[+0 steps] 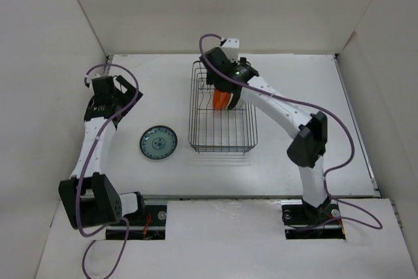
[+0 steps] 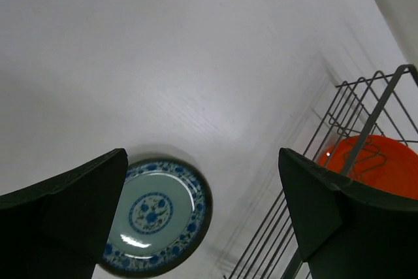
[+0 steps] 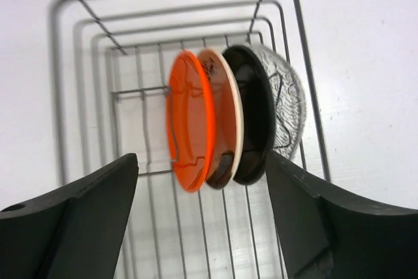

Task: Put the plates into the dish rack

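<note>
The dark wire dish rack (image 1: 222,136) stands mid-table. In the right wrist view several plates stand upright in the rack (image 3: 85,96): orange plate (image 3: 189,122), beige plate (image 3: 228,119), black plate (image 3: 256,115), clear glass plate (image 3: 287,99). The orange plate also shows in the top view (image 1: 222,99). My right gripper (image 3: 202,220) is open and empty above them. The blue-green patterned plate (image 1: 158,142) lies flat on the table left of the rack. My left gripper (image 2: 202,220) is open and empty, well above that plate (image 2: 153,217).
White walls enclose the table on the left, back and right. The rack's near half (image 1: 222,129) holds no plates. In the left wrist view the rack's corner (image 2: 366,122) shows at right with the orange plate (image 2: 385,161) behind its wires.
</note>
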